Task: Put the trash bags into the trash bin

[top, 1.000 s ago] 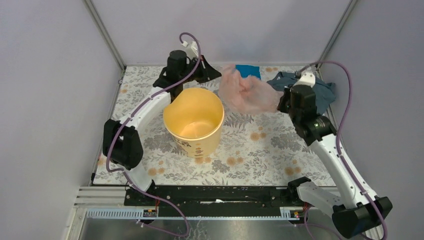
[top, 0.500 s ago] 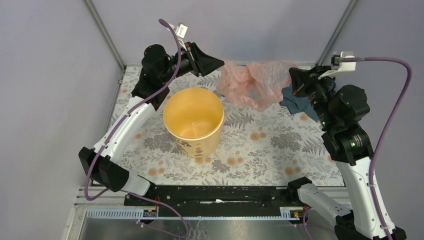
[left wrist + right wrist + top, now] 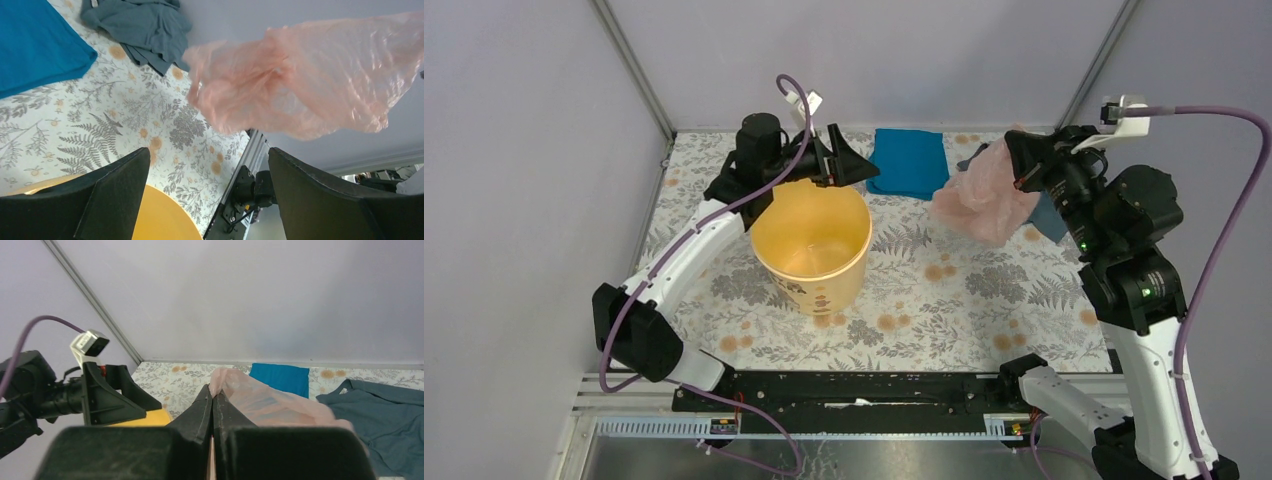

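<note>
just released by now-wide left gripper (image 3: 209, 197): thin pale-pink plastic bag (image 3: 980, 200), being pinched by right gripper (image 3: 212, 399) alone, clear of round yellow-orange bucket (image 3: 824, 282); binning being delayed.

The yellow-orange bucket (image 3: 824, 285) stands open-mouthed from above, but the left gripper (image 3: 849, 160), jaws spread, hangs by its far rim. Bare floral table (image 3: 924, 285) gives passage between the bucket and the pink bag (image 3: 980, 195) dangling from the right gripper (image 3: 212, 392). The blue cloth (image 3: 908, 160) lies flat behind.

Blue cloth (image 3: 909, 160) flat at far edge of floral table cover (image 3: 954, 290); crumpled grey-blue cloth (image 3: 140, 22) near it.
</note>
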`<state>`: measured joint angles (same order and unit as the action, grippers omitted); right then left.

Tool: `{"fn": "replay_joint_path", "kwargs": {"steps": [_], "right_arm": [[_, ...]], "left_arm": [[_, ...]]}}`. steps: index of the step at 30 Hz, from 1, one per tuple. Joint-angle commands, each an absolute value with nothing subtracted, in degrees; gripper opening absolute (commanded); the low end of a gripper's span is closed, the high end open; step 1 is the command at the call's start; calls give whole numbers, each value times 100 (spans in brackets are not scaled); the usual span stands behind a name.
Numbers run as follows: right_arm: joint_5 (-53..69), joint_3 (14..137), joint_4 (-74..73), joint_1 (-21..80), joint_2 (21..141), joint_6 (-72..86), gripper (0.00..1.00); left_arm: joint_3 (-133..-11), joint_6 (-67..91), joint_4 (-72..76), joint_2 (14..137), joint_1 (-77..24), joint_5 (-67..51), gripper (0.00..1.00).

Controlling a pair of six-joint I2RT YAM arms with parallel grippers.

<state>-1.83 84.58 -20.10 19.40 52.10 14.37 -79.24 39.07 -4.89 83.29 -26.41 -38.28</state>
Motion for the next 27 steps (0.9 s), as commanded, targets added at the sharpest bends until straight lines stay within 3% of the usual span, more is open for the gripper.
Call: {"fn": "replay_joint_path", "kwargs": {"steps": [1,9,18,27], "right_arm": [[-29,8913,-2157,1934,5125,1342,0],[-10,9706,-2329,1939,5104,1466,0],[580,10117,-1281,1941,5288,2665,0],[1547,10362,157,1934,5896,4158,0]], "left_arm": [[-7755,4026,-30,8078,-2841,-4062,92],[-7445,4893,1223,8191,-2874,-4588,90],[-6665,6405,3241,7970,-2756,-5007,85],[-6093,9001,6530,8274,-2648,-5146,86]]}}
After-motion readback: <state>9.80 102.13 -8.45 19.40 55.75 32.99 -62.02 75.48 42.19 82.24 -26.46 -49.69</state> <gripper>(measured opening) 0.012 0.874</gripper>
